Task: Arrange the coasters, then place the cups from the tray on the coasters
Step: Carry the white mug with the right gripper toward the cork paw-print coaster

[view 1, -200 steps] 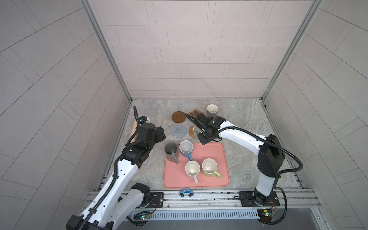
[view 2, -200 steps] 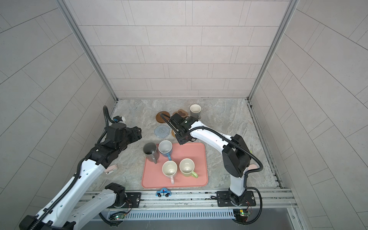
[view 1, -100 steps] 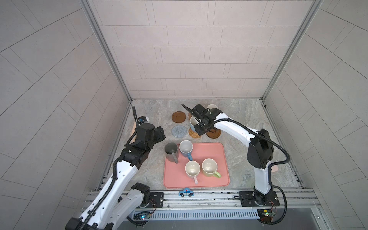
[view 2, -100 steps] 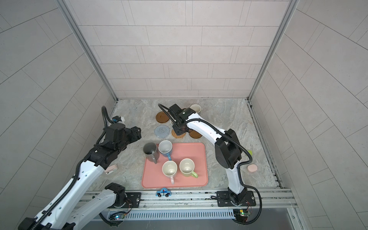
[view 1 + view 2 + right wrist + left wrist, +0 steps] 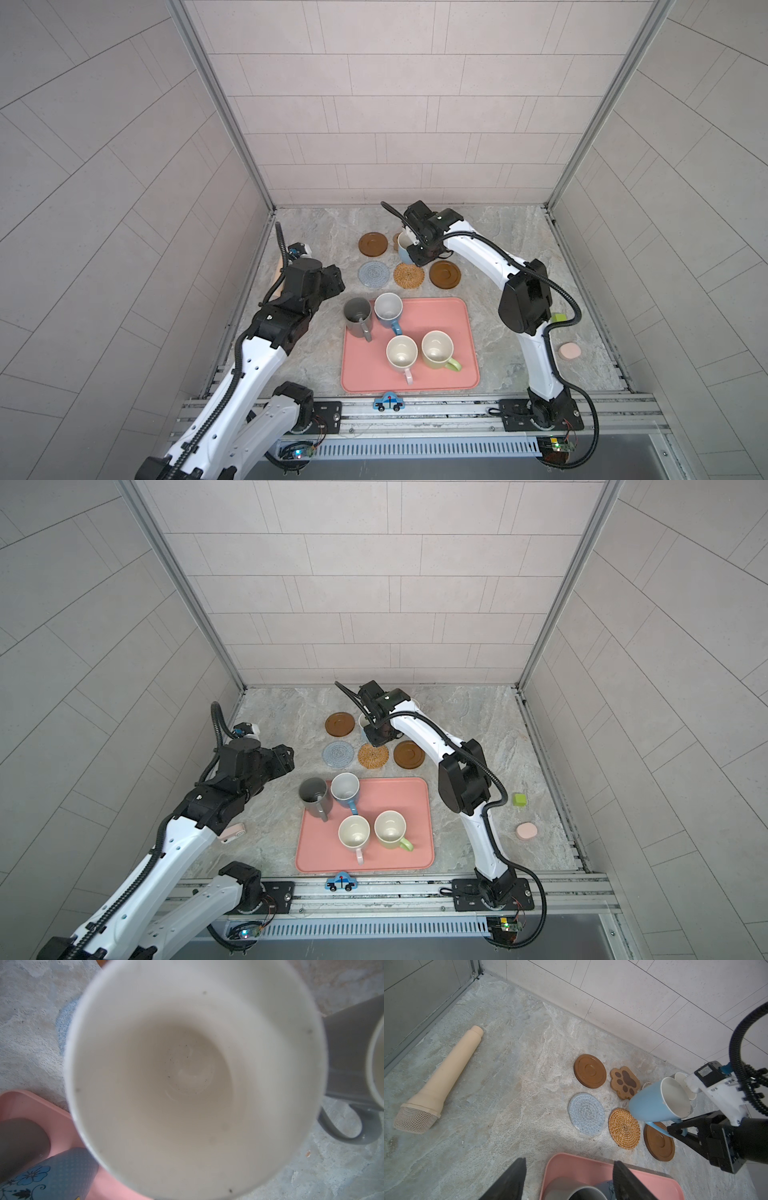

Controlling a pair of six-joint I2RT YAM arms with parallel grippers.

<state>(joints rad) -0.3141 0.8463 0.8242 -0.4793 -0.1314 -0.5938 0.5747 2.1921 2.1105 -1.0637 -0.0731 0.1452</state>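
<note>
We are clamping the tilted blue mug [image 5: 652,1105] by its handle in our right gripper [image 5: 675,1129], rattan coaster [image 5: 624,1128] and brown disc [image 5: 659,1142] lying close beneath. Our left gripper [image 5: 569,1162] is hovering open over the tray [image 5: 591,1167] corner.

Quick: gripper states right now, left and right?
Left gripper: open, empty.
Right gripper: closed on the blue mug, by its handle.

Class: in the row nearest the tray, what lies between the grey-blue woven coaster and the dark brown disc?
The golden rattan coaster, plain in both top views.
</note>
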